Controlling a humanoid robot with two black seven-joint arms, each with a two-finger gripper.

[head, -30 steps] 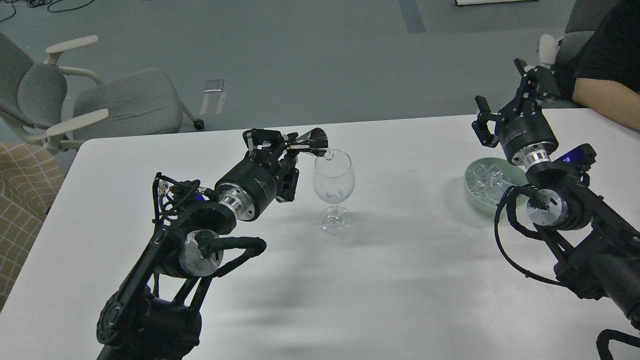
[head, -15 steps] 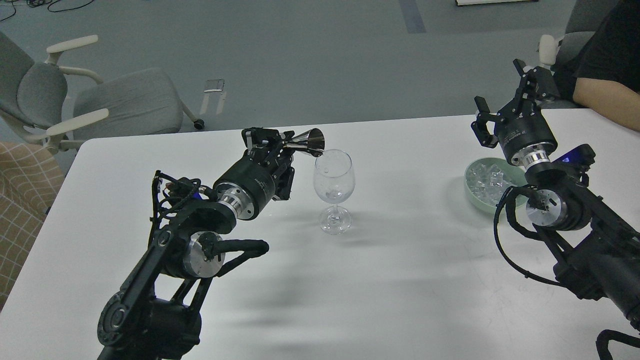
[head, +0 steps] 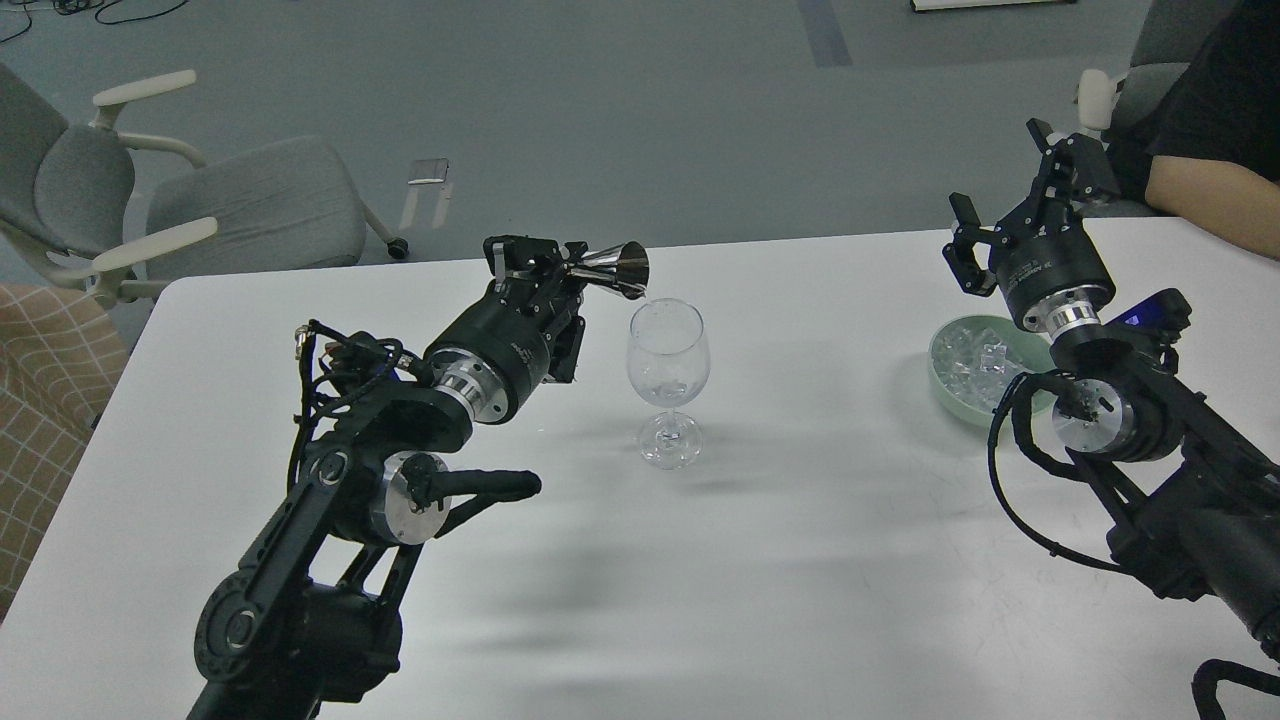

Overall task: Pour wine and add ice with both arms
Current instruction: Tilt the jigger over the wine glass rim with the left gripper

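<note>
A clear wine glass [head: 668, 380] stands upright mid-table. My left gripper [head: 550, 268] is shut on a shiny metal jigger [head: 612, 270], held on its side with its mouth just above and left of the glass's rim. A pale green bowl [head: 946, 385] at the right holds the ice [head: 975, 362], a heap of small clear cubes. My right gripper [head: 1015, 205] is open and empty, raised above the bowl's far side, and my right arm covers part of the bowl.
The white table [head: 800, 560] spreads in front. A person's arm [head: 1205, 205] rests at the table's far right corner. Grey office chairs [head: 230, 215] stand beyond the far left edge. A checked cloth [head: 40, 400] is at the left.
My left gripper has lifted the jigger slightly, keeping it by the glass's rim. My right arm has hardly moved.
</note>
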